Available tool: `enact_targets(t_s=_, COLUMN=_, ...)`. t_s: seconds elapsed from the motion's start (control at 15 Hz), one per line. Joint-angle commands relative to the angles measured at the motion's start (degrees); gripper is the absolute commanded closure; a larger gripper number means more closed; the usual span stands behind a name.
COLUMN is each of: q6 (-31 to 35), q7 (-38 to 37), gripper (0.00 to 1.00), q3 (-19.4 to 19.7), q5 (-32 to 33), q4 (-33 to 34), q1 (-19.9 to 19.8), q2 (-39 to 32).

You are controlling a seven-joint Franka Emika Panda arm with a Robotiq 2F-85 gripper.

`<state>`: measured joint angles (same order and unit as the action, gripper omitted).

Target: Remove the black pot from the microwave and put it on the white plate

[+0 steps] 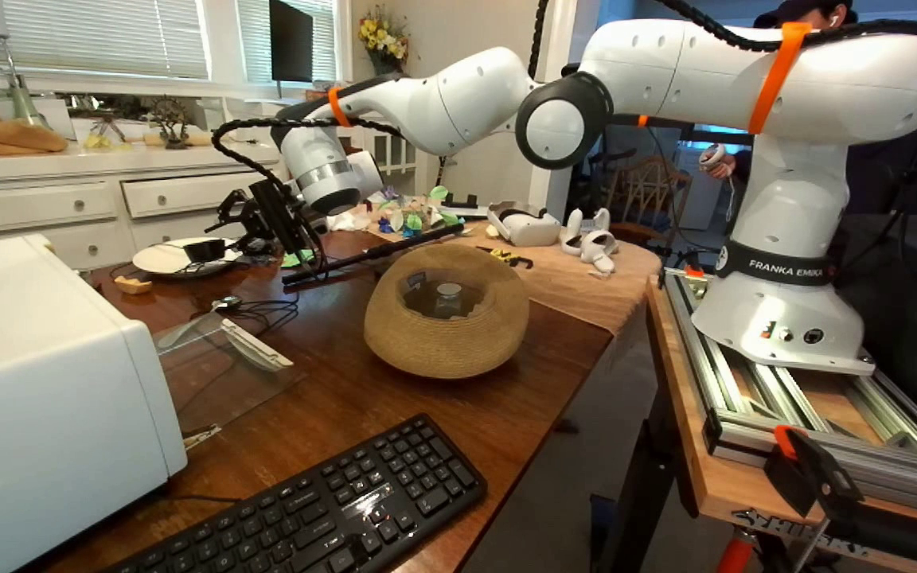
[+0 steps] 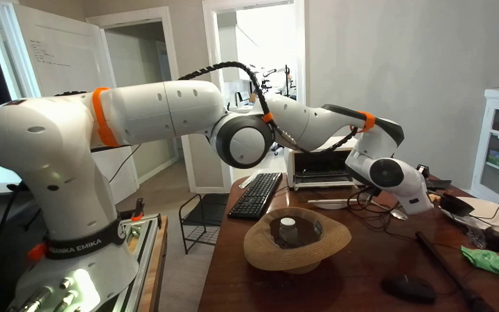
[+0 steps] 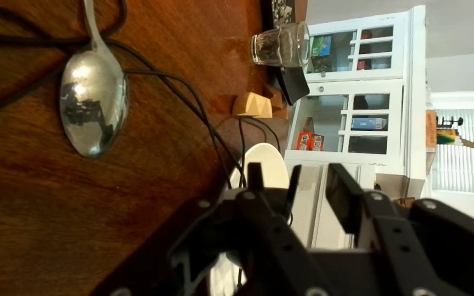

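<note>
The black pot point(image 1: 205, 251) is at the white plate point(image 1: 158, 259) in an exterior view. It also shows over the plate's near end in an exterior view point(image 2: 456, 204). I cannot tell whether it rests on the plate. My gripper point(image 1: 228, 232) is right beside the pot. In the wrist view the gripper point(image 3: 298, 176) has its fingers apart, with a visible gap before the right finger. A dark shape near the left finger may be the pot. The plate point(image 3: 268, 154) lies behind the fingers. The white microwave point(image 1: 52, 358) has its glass door point(image 1: 228, 374) lowered open.
A straw hat point(image 1: 446, 350) holding a jar point(image 1: 449, 296) stands mid-table. A keyboard point(image 1: 379, 485) lies at the front. A spoon point(image 3: 93, 102), black cables point(image 3: 179, 84), a yellow block point(image 3: 253, 105) and a glass point(image 3: 280, 44) are near the plate. A black rod point(image 2: 448, 264) crosses the table.
</note>
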<state>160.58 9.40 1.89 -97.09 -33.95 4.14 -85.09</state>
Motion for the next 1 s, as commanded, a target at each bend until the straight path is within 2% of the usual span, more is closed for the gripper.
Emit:
enact_targets(t_s=0.0, q6=2.43, q7=-4.32, gripper=0.24, q3=-3.52, q5=6.86, q4=-0.19, q1=-0.94, q2=0.0)
enact_targets(t_s=0.07, q6=1.65, q7=-4.95, gripper=0.16, q3=-0.47, q5=4.35, q4=-0.27, q1=0.04, q2=0.0)
enact_targets(t_s=0.13, q6=1.7, q7=-5.5, gripper=0.07, q3=-0.5, q5=4.78, q4=-0.2, q1=0.02, q2=0.02)
enact_targets(t_s=0.2, q6=2.51, q7=-6.41, gripper=0.01, q3=-4.03, q5=9.33, q4=-0.17, q1=-1.1, q2=0.02)
enact_targets(t_s=0.47, q6=0.0, q7=-8.86, gripper=0.0, q3=-6.35, q5=16.19, q4=-0.55, q1=-1.38, q2=0.02)
enact_targets(t_s=0.53, q6=-2.0, q7=-7.73, gripper=0.0, q3=-4.31, q5=13.76, q4=-2.17, q1=-0.71, q2=1.36)
enact_targets(t_s=0.93, q6=-17.46, q7=-4.6, gripper=0.0, q3=-4.85, q5=14.63, q4=-10.6, q1=-2.14, q2=7.99)
